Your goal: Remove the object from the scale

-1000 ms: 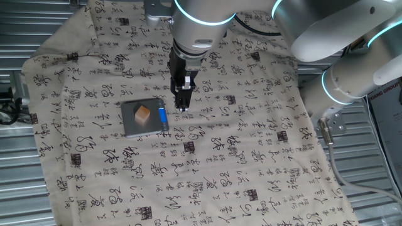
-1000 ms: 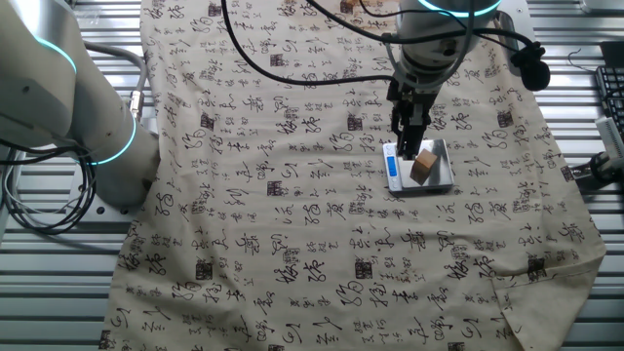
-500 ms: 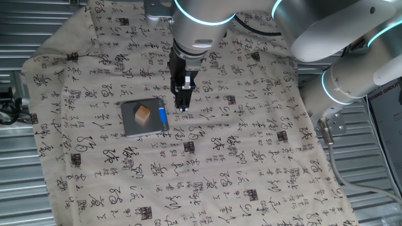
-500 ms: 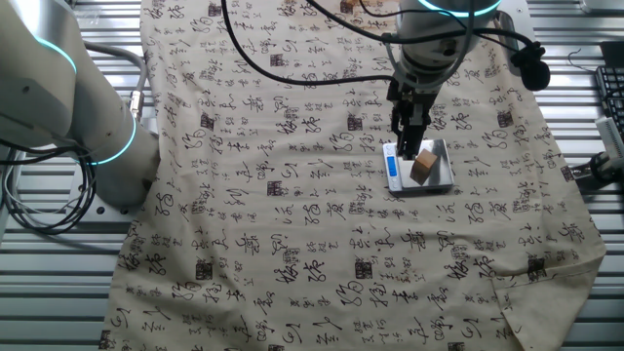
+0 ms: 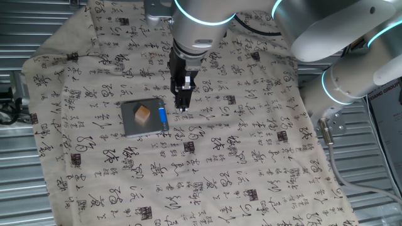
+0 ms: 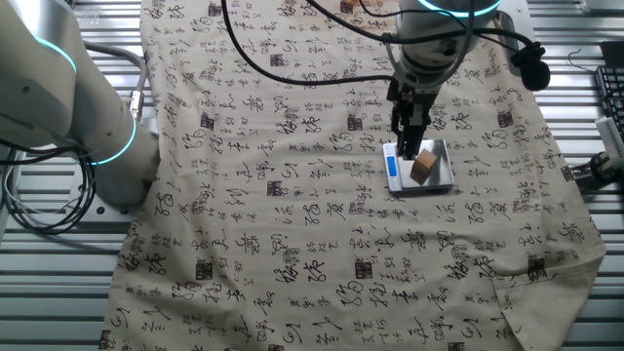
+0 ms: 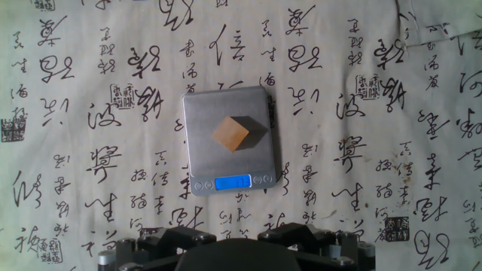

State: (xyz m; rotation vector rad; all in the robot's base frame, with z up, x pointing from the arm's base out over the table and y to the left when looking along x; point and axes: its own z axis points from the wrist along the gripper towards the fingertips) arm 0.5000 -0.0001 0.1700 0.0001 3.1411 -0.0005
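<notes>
My fingers hang empty, nearly closed, beside the scale. The cube looks light, rigid, and I'd pinch two opposite flat faces.

Counter: ribbed grey metal slats, visible around cloth edges in both fixed views. Beige cloth with black calligraphy characters lies directly on counter, covers most of it, wrinkled, edges draped unevenly. Hand view shows only cloth, no bare counter. Scale flat on cloth, left of centre in one fixed view; grey square plate, blue strip along one edge. Small tan cube sits on scale plate, near middle.
</notes>
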